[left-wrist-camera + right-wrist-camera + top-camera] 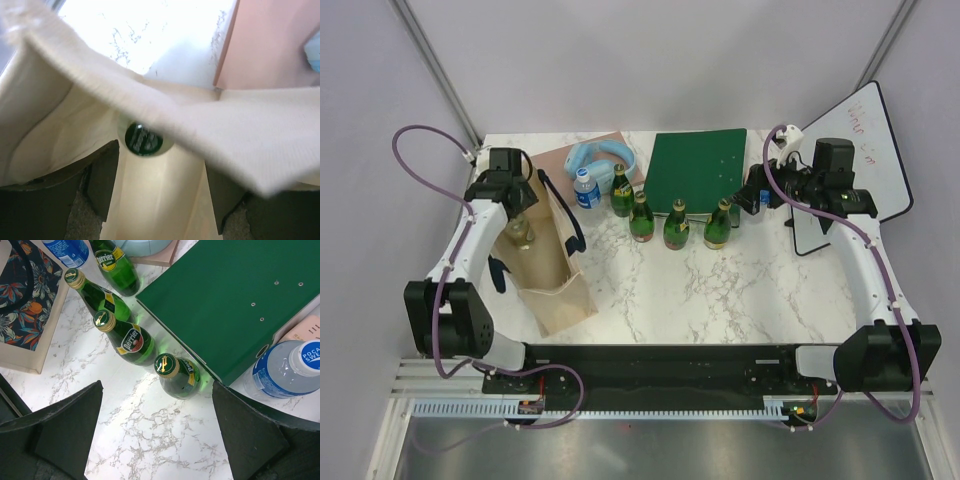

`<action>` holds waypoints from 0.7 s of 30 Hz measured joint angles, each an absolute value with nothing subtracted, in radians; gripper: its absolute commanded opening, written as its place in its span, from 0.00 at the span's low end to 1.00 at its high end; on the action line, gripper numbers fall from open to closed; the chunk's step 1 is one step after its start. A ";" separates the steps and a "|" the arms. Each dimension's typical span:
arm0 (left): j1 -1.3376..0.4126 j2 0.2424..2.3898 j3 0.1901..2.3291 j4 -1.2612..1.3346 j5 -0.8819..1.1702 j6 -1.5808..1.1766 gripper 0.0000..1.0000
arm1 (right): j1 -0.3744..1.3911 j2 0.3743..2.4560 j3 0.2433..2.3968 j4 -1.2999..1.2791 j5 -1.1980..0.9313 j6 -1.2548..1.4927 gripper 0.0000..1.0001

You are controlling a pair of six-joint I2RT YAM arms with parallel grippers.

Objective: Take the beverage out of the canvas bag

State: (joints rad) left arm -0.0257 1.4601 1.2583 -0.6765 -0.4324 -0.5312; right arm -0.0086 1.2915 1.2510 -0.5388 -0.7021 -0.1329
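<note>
The beige canvas bag (pixel 548 272) with navy handles stands at the left of the table. My left gripper (pixel 516 214) hangs over its open mouth. In the left wrist view I look down into the bag (pixel 45 145). A dark green bottle cap (pixel 143 138) shows deep inside, ahead of my open left gripper (pixel 160 195). The blurred bag rim (pixel 200 120) crosses the view above it. My right gripper (pixel 752 196) is open and empty over the table, just short of the nearest green Perrier bottle (pixel 176 374).
Several green Perrier bottles (pixel 676 225) stand in a row mid-table, with a blue-labelled water bottle (pixel 586 190) behind. A green binder (pixel 698 168), blue headphones (pixel 605 158) on a pink board, a Pocari Sweat bottle (pixel 290 371) and a whiteboard (pixel 855 160) lie at the back.
</note>
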 measured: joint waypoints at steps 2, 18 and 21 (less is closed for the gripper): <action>-0.022 1.479 1.253 -0.651 -0.449 -0.521 0.74 | -0.009 1.291 1.251 -0.539 -0.701 -0.136 0.98; 0.025 1.512 1.205 -0.564 -0.480 -0.488 0.60 | -0.009 1.291 1.251 -0.547 -0.698 -0.147 0.98; 0.025 1.512 1.200 -0.561 -0.477 -0.487 0.53 | -0.009 1.291 1.251 -0.547 -0.698 -0.147 0.98</action>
